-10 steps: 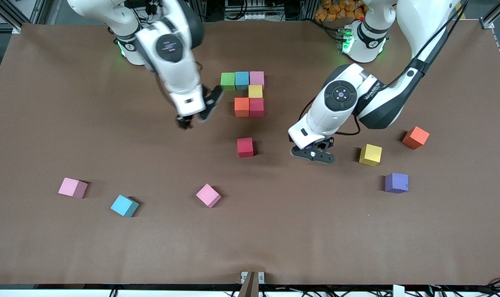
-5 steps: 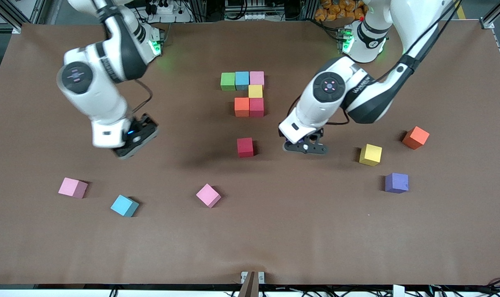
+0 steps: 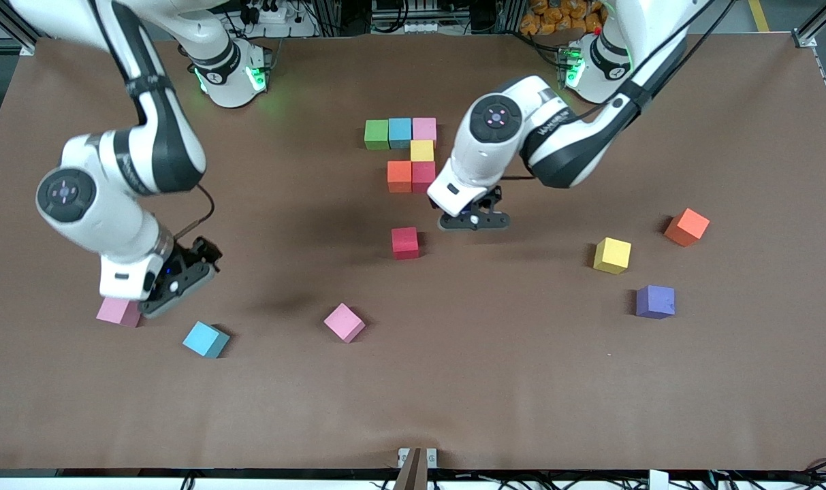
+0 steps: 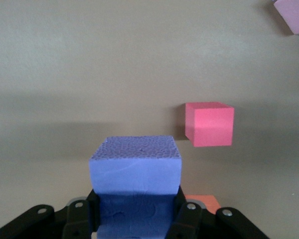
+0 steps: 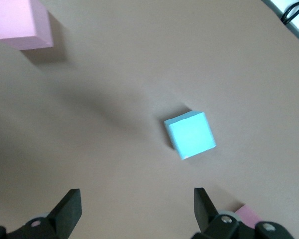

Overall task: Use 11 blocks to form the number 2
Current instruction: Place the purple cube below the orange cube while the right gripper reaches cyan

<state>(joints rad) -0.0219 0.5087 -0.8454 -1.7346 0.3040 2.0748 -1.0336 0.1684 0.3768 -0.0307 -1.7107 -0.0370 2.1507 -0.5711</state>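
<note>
While we scan from the right arm's end of the desk (image 3: 453,395), we find the right gripper (image 5: 137,209) hanging well above the desk with its fingers (image 5: 70,209) spread wide and nothing between them, just beside a pink block (image 3: 116,312) and near a light blue block (image 3: 205,339), which the right wrist view shows lying apart from the fingertips. Another pink block (image 3: 344,322) sits loose toward the middle of the desk. Next we see the unfinished number 2 (image 3: 411,151), six cubes so far: green, light blue and pink in a row, yellow under the pink, then orange and red. A loose red block (image 3: 405,243) lies just beside the left gripper (image 3: 474,221), whose fingers (image 4: 182,219) are clamped on a purple block (image 4: 135,172) over the desk beside the digit's red cube. Toward the left arm's end, well apart from those fingers, we see yellow (image 3: 611,255), purple (image 3: 655,301) and orange (image 3: 686,226) blocks.
</note>
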